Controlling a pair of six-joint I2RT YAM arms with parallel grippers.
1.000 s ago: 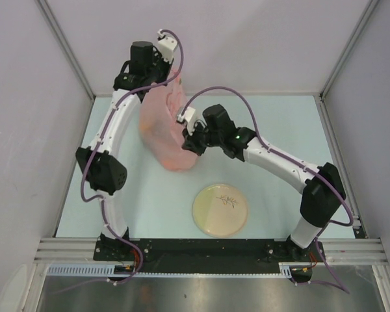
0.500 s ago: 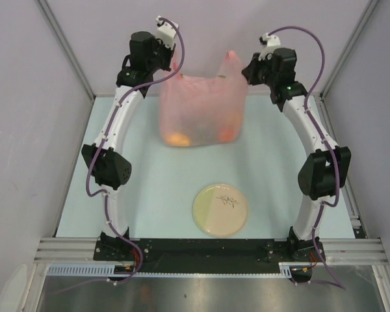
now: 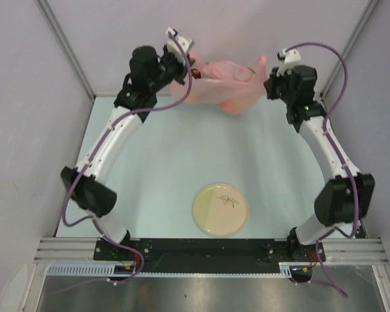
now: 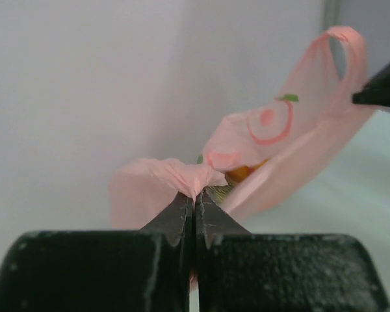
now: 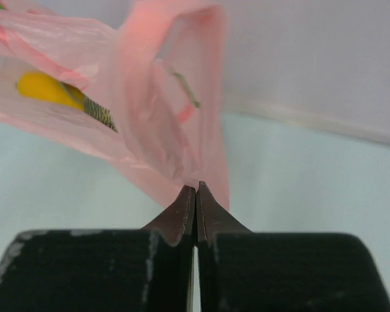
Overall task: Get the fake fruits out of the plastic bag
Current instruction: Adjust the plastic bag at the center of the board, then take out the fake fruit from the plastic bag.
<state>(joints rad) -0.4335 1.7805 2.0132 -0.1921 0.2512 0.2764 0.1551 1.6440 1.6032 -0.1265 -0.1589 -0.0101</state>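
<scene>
Overhead, the thin pink plastic bag is hanging stretched between both arms at the far edge of the table, well apart from the round cream plate. The wrist views are showing the left gripper and the right gripper each pinching a crinkled fold of film with jaws fully closed, and a smooth yellow fruit is glowing through the translucent film.
</scene>
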